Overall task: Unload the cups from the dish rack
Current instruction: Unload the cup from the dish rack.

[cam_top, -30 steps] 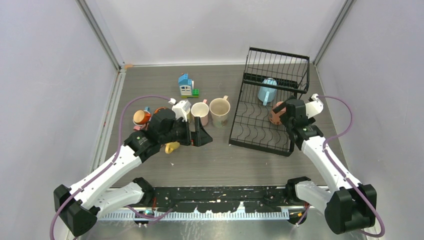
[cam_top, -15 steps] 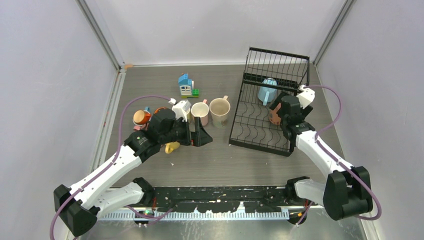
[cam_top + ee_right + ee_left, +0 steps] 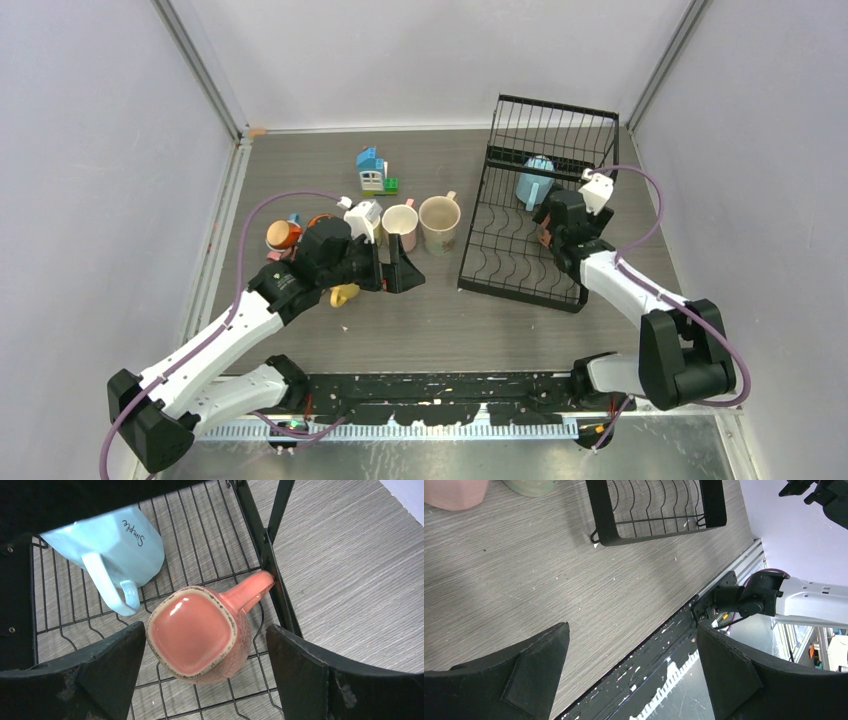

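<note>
The right hand (image 3: 206, 630) is down inside the dish rack (image 3: 510, 245), on the lower shelf. Its two fingers (image 3: 107, 665) are wide apart, one on each side of a pink-orange cup (image 3: 192, 635). The left finger is just beside the cup's base and the right finger has a gap next to it – the hand is not squeezing the cup. The cup stands upside down on the black wires, and its handle points out to the side bar of the rack.

Just behind it is a light blue cup (image 3: 120, 545), tipped over on its side, with its handle near the pink-orange cup. There is a word written on it.

The left hand (image 3: 632, 627) hangs over the bare grey table (image 3: 524, 580), near the front edge. Its fingers are wide apart too, and nothing is between them.

More cups are out on the table, left of the rack – a cream one (image 3: 440, 222), a pale one with pink on it (image 3: 400, 225), a yellow one (image 3: 343, 295) and an orange one (image 3: 282, 235) by the left arm. A little toy house (image 3: 372, 170) sits further back.
</note>
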Motion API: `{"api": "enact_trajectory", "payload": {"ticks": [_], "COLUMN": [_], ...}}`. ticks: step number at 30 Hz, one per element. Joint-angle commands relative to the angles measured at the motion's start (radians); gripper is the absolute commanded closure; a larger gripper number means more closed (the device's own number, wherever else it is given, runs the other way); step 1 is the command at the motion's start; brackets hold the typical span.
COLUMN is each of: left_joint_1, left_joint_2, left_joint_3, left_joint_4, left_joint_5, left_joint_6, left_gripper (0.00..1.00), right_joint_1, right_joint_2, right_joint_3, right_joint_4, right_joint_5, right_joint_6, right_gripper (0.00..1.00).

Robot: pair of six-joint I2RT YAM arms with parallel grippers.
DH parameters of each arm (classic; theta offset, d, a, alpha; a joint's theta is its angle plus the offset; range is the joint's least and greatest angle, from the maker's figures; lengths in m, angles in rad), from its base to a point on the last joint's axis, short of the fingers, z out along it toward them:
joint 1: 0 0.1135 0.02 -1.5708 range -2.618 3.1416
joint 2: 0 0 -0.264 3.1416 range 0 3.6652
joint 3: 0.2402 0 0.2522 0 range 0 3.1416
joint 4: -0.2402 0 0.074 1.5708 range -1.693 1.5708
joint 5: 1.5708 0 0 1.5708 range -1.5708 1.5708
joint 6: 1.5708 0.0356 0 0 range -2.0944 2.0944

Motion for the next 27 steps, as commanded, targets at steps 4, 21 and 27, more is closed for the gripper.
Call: {"api": "enact_trajectory", "payload": {"ticks": [4, 21, 27], "left_joint_1": [-0.004, -0.004, -0.004], "left_joint_2": [0.001, 0.010, 0.016], "left_joint_3": [0.008, 0.009, 0.010], "left_joint_4": [0.031, 0.028, 0.027], "left_joint_5": [0.004, -0.002, -0.005], "left_joint_6": [0.013, 0.006, -0.003], "left_gripper": [0.00, 0.00, 0.00], "right_joint_1": [0.024, 0.027, 0.027], "right_joint_2": [0.049, 0.099, 0.011], "right_joint_3": [0.053, 0.060, 0.070], "right_joint_4": [0.074, 0.078, -0.009], "right_joint_5": [0.087, 0.102, 0.087], "right_joint_6": [-0.022, -0.012, 0.037], "right_gripper": [0.08, 0.41, 0.64]}}
